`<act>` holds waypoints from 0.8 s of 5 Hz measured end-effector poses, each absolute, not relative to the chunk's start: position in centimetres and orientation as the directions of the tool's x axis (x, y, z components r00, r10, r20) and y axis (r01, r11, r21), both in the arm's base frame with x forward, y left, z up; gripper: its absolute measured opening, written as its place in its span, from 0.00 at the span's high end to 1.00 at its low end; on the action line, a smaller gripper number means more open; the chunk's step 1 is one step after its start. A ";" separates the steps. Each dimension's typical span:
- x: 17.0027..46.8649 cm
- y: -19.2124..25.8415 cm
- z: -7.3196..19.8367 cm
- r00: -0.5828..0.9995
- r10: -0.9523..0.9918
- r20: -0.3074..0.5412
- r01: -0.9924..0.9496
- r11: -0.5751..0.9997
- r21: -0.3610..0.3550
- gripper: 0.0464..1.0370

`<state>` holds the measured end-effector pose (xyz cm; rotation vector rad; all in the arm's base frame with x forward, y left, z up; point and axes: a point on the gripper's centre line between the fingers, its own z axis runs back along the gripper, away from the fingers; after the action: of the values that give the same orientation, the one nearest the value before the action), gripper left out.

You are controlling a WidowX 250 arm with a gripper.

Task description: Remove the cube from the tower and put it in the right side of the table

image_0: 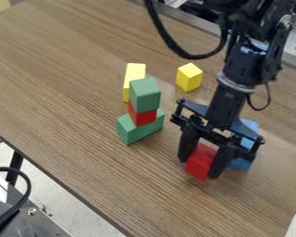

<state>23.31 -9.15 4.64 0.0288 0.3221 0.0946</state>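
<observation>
Table [64, 88]: wood-grain top, its lower end cut off from where I stand.
Arm [230, 95]: black, over the right part of the table, base out of sight.
Gripper [200, 165]: pointing down, its two fingers half open on either side of the red cube, not gripping it.
Tower [131, 134]: green base, red block [142, 116], green cap [144, 94]; upright, left of the gripper and apart from it.
Blue block [242, 163]: behind the gripper, largely covered; its full outline is hard to make out.
Yellow block [135, 73]: beyond the tower, partly hidden by it.
Yellow cube [188, 77]: standing alone between tower and arm.
Red cube [200, 162]: between the fingers, low over the table's right part; presumably the task's piece.
Cube faces: probably light, stiff, smooth and hard to break; best taken by two opposite sides at mid-height, since an off-centre pinch could let it twist or slip.
Cube sides: partly masked by the fingers.
Cube underside: hidden; whether it touches the wood, I cannot tell.
</observation>
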 end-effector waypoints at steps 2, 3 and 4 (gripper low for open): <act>22.8 -8.6 6.3 0.961 0.113 -0.252 -0.125 0.992 -0.031 0.04; 22.1 -7.9 9.6 0.986 0.112 -0.124 -0.123 0.989 -0.087 0.04; 21.5 -7.0 13.0 0.993 0.120 -0.006 -0.120 0.987 -0.106 0.04</act>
<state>21.50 -7.00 12.96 -0.1061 -0.0007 0.1208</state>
